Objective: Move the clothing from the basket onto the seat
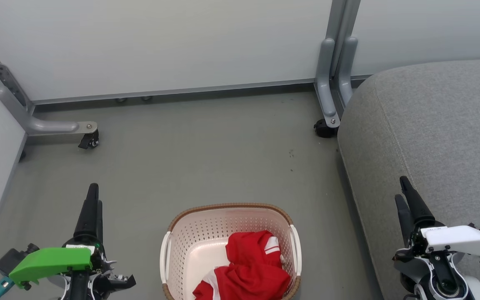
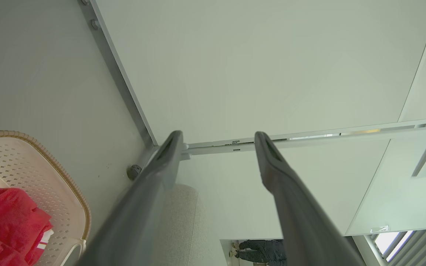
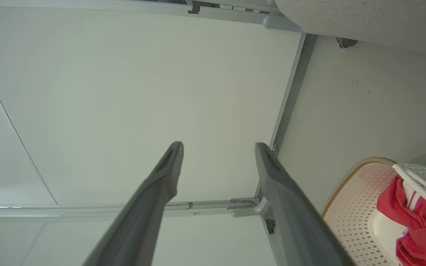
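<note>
The basket (image 1: 190, 233) stands on the grey floor (image 1: 206, 146). The clothing (image 1: 248, 266) lies bunched inside it, a red heap with white stripes piled against the basket's right wall and near end. The smooth bottom is bare on the basket's left and far side. The left gripper (image 1: 96, 195) is to the left of the basket, well apart from it, fingers pointing away toward the far wall. Its jaws are spread wide and empty, as the left wrist view shows, and the clothing sits low at the left edge of that view, well outside them. The right gripper (image 1: 400, 188) is to the right of the basket, over the near edge of the seat (image 1: 431, 133), and also well apart from the basket. Its jaws too are spread and empty, and in the right wrist view the clothing lies low at the right edge, clear of them. The seat lies right of the basket with a strip of floor between them. Beyond the basket, pale partition panels (image 1: 161, 41) on grey castor feet close off the floor.
</note>
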You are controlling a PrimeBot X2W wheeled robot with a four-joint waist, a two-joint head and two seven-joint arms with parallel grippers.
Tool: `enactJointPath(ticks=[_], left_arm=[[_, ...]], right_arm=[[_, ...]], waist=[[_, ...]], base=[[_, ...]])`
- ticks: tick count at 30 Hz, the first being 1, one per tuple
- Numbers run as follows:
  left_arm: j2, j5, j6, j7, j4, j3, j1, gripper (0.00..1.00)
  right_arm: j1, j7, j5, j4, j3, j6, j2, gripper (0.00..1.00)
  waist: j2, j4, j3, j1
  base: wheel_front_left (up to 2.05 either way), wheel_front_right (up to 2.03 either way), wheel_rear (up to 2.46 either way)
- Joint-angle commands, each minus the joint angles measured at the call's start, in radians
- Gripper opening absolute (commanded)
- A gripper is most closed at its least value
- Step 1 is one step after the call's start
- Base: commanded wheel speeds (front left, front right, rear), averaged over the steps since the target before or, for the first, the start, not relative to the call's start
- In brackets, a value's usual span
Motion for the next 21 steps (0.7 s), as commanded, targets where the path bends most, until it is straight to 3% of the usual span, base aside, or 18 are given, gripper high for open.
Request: enactJointPath(ticks=[1,21], left_arm=[[0.015,0.040,-0.002,-0.012,-0.032,-0.003,-0.034,1.00],[0.023,0.416,-0.003,-0.089,-0.106,-0.035,0.002,1.00]], right_arm=[[-0.026,-0.012,-0.046,-0.028,0.000,0.000,-0.010,1.00],[-0.010,-0.089,-0.503,-0.116,0.065,0.001,-0.024,1.00]], waist=[[0.0000,0.000,0.000,0.0000],[0.0000,0.001,-0.006,0.0000]], base=[[0.00,0.00,0.00],[0.00,0.00,0.00]])
